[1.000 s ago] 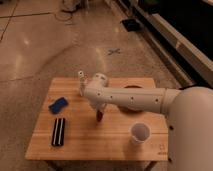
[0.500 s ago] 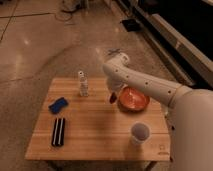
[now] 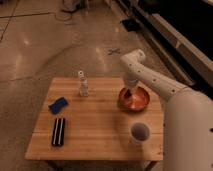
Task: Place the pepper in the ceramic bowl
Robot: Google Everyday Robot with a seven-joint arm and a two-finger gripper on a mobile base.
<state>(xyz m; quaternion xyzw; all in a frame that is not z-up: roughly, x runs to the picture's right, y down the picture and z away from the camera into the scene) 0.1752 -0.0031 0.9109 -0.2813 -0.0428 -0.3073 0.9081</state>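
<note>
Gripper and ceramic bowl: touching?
Cannot tell. In the camera view the gripper hangs over the ceramic bowl's back rim and overlaps it, so neither contact nor a gap shows.

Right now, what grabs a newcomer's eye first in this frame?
The big white arm sweeping in from the right, its gripper down over the back-left rim of the glossy orange-red ceramic bowl at the wooden table's right side. Next, the white cup nearer the front and the black striped block at front left.
</note>
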